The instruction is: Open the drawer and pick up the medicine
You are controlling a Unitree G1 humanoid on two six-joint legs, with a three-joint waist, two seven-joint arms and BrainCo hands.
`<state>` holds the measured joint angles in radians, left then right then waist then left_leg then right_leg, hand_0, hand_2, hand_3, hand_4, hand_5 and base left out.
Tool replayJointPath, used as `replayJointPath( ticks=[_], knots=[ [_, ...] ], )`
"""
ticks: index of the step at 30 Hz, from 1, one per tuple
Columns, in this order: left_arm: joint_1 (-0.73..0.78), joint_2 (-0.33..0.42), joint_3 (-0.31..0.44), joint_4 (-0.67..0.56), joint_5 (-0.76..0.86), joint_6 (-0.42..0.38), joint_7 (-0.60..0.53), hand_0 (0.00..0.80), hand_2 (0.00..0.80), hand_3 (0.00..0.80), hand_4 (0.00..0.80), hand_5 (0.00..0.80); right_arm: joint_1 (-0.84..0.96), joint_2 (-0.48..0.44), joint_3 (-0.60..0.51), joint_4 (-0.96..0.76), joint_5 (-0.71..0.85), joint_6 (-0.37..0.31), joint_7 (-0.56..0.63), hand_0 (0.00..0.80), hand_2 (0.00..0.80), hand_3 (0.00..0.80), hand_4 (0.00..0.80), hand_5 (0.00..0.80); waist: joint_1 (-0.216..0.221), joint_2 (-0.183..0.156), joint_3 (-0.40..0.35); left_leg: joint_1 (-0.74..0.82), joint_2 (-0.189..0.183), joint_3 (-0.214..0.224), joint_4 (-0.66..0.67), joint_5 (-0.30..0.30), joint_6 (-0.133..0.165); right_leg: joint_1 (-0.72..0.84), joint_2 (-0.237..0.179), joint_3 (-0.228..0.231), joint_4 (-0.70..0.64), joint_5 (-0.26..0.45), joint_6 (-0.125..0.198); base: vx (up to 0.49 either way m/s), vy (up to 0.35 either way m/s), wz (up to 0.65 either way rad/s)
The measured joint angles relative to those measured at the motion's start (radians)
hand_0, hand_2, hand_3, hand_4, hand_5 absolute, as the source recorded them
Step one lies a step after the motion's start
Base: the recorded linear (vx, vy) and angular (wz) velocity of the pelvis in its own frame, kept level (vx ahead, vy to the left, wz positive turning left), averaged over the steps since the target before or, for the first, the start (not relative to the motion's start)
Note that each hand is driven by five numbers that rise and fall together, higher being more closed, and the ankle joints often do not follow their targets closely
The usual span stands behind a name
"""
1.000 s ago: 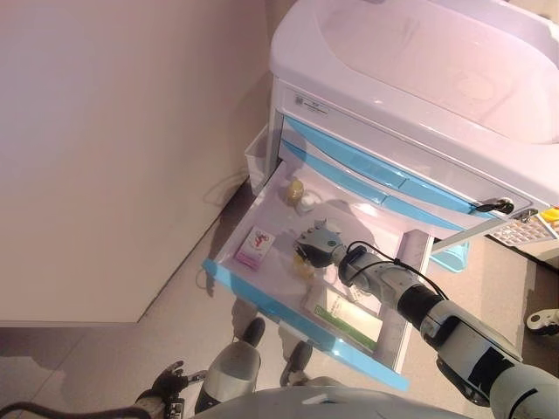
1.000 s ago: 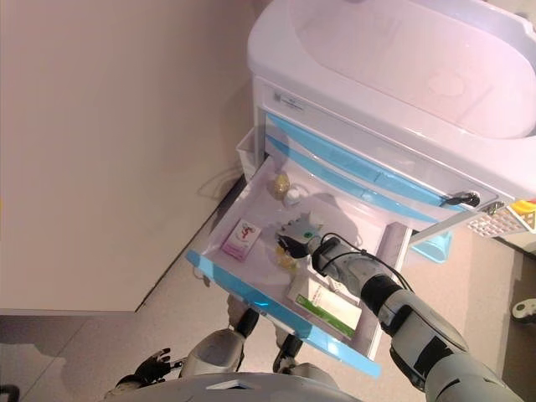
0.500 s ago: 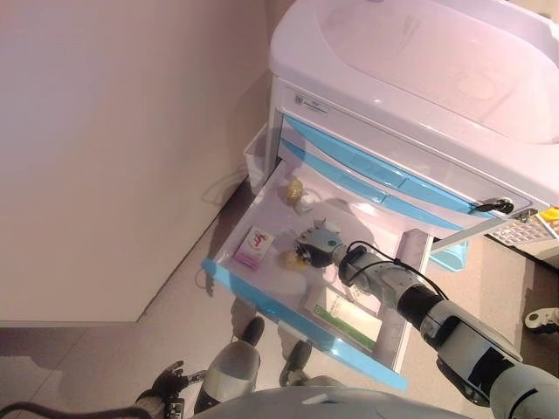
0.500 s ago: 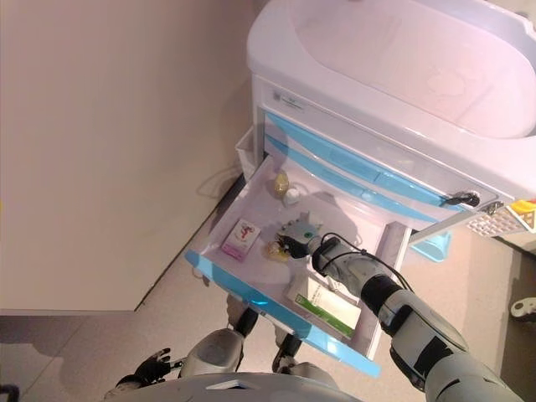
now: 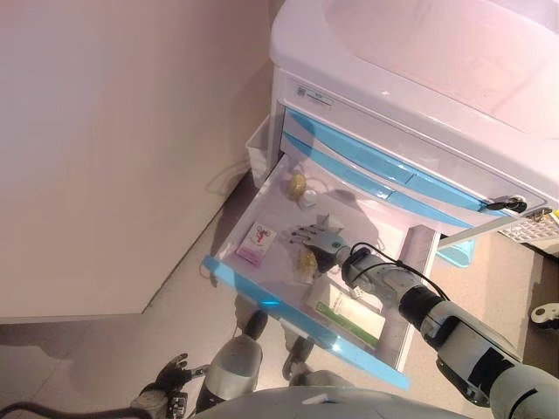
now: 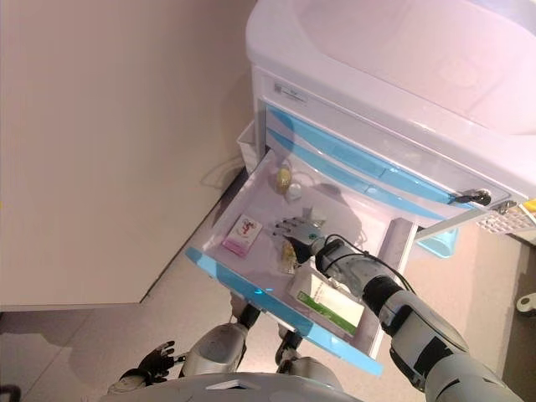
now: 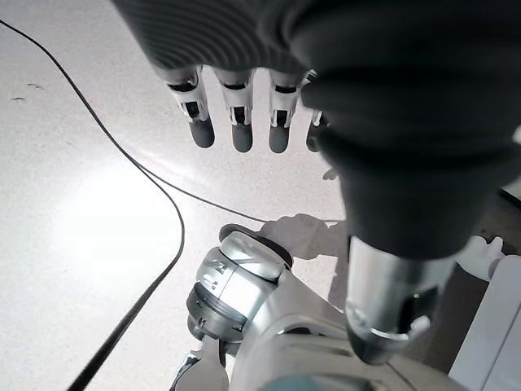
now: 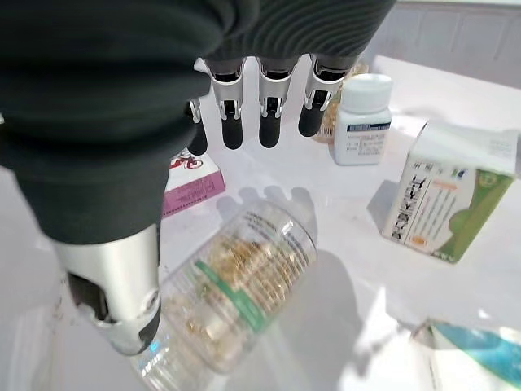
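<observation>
One clear bottle lying in open drawer, right hand above bottle, fingers straight, empty, left hand relaxed over floor.

Both eye views are looking steeply down from the head onto the open drawer at frame centre, sharing it with only a slight sideways offset. The right wrist view is peering from very close past the right hand into that drawer. The left wrist view is facing the floor beyond the left hand.
</observation>
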<state>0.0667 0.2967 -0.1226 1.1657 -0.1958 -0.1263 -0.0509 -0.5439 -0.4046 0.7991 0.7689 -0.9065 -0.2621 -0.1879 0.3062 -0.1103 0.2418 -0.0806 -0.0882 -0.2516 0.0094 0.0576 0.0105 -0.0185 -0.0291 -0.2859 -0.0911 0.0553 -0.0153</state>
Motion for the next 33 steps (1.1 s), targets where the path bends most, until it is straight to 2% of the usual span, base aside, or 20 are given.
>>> replayJointPath(
  ticks=[16, 22, 29, 33],
  knots=[
    [0.000, 0.000, -0.002, -0.013, -0.001, 0.013, -0.001, 0.000, 0.000, 0.000, 0.000, 0.000, 0.000, 0.000, 0.000, 0.019, -0.026, 0.007, 0.019, 0.000, 0.000, 0.000, 0.000, 0.000, 0.001, 0.004, 0.002, 0.000, 0.000, 0.001, -0.001, -0.001, -0.001, 0.000, 0.000, 0.000, 0.000, 0.000, 0.000, 0.000, 0.000, 0.00],
    [-0.003, 0.001, -0.020, -0.013, -0.002, 0.013, -0.003, 0.000, 0.000, 0.000, 0.000, 0.000, -0.007, 0.009, 0.004, 0.081, -0.167, 0.017, 0.008, 0.000, 0.000, 0.000, 0.000, 0.000, 0.014, 0.014, 0.007, -0.001, 0.000, -0.002, -0.001, 0.000, -0.001, 0.000, 0.000, 0.000, 0.000, 0.000, 0.000, 0.000, 0.000, 0.00],
    [-0.011, 0.009, -0.023, -0.015, -0.002, 0.013, -0.014, 0.000, 0.000, 0.000, 0.000, 0.000, -0.033, 0.034, 0.042, 0.140, -0.334, -0.030, -0.049, 0.000, 0.000, 0.000, 0.000, 0.000, 0.030, 0.021, 0.010, -0.020, -0.002, -0.017, 0.001, 0.002, -0.002, -0.014, -0.001, -0.014, 0.000, 0.000, 0.000, -0.017, 0.000, 0.05],
    [-0.011, 0.011, -0.023, -0.029, -0.002, 0.013, -0.019, 0.000, 0.000, 0.000, 0.000, 0.000, -0.035, 0.035, 0.043, 0.174, -0.371, -0.045, -0.074, 0.000, 0.000, 0.000, 0.000, 0.000, 0.047, 0.027, 0.013, -0.021, -0.003, -0.026, 0.001, 0.003, -0.002, -0.012, -0.002, -0.025, 0.000, -0.002, 0.002, -0.007, -0.001, 0.08]
  ],
)
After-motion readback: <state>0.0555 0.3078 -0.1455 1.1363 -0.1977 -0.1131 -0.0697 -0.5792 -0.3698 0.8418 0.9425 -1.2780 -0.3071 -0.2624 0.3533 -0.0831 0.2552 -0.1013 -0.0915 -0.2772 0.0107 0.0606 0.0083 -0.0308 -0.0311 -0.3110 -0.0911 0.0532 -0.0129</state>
